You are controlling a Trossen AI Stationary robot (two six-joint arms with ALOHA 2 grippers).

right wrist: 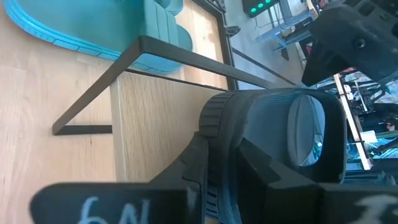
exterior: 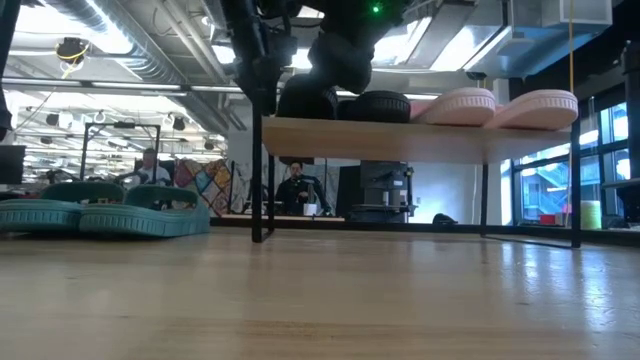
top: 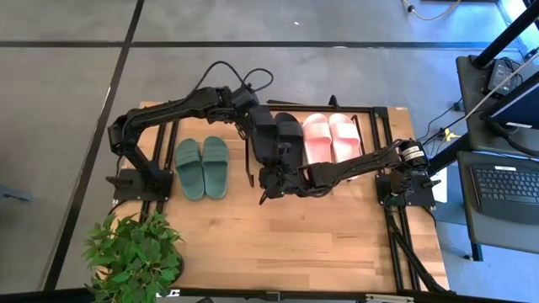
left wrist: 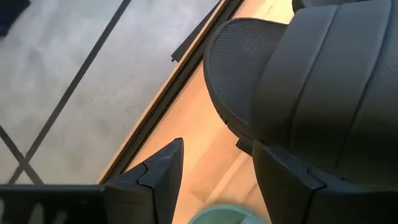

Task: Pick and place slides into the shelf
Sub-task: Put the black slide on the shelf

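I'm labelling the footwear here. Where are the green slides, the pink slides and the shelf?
green slides (top: 203,167): high view, where the two straps meet.
pink slides (top: 331,137): high view, between the two straps.
shelf (exterior: 400,139): low view, front edge of its wooden board.

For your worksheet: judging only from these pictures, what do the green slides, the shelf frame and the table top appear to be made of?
Green slides: probably moulded foam or rubber, matte, with thick, rounded soles and one-piece straps.
Shelf frame: likely thin metal tubing, black, with straight, slender bars.
Table top: wood, light and smooth; plank seams and grain show.
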